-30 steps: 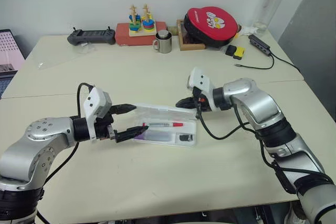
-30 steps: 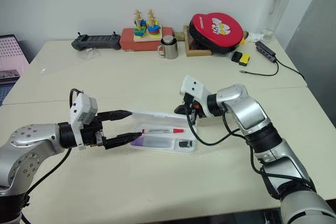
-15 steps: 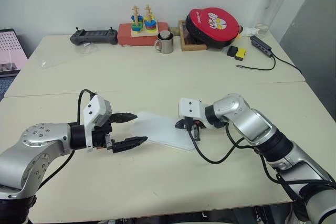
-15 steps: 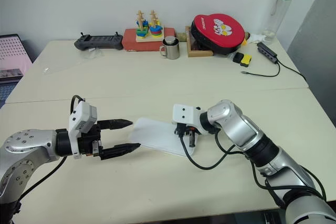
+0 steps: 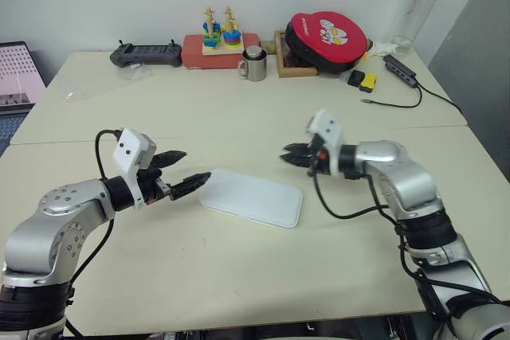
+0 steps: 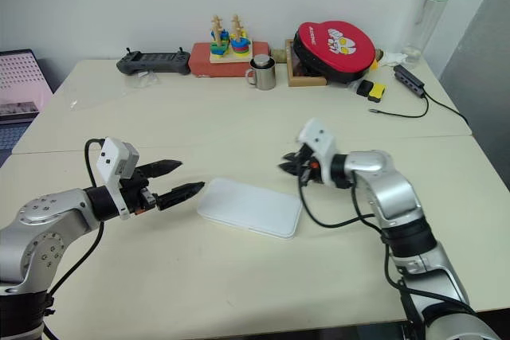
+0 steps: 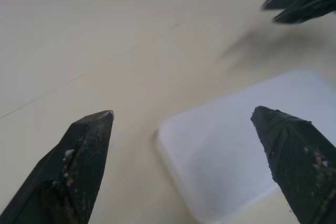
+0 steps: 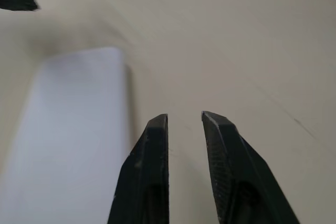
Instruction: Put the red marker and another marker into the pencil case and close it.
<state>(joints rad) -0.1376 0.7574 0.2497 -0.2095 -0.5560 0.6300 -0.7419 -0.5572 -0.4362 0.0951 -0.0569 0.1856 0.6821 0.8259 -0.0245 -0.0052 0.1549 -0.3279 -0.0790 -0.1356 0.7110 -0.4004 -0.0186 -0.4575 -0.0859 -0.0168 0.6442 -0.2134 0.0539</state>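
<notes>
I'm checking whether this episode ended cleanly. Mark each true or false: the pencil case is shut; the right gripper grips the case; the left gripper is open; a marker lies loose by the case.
1. The pencil case is shut: true.
2. The right gripper grips the case: false, it is off it, holding nothing.
3. The left gripper is open: true.
4. A marker lies loose by the case: false, none is beside it.

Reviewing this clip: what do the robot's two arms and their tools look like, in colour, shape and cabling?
Both arms are rounded silver-grey metal segments with black joints. Each wrist carries a small white box. The left tool and the right tool each have two slim black fingers tapering to points; the left fingers show a ribbed inner face. A loose black cable loops from each wrist.
</notes>
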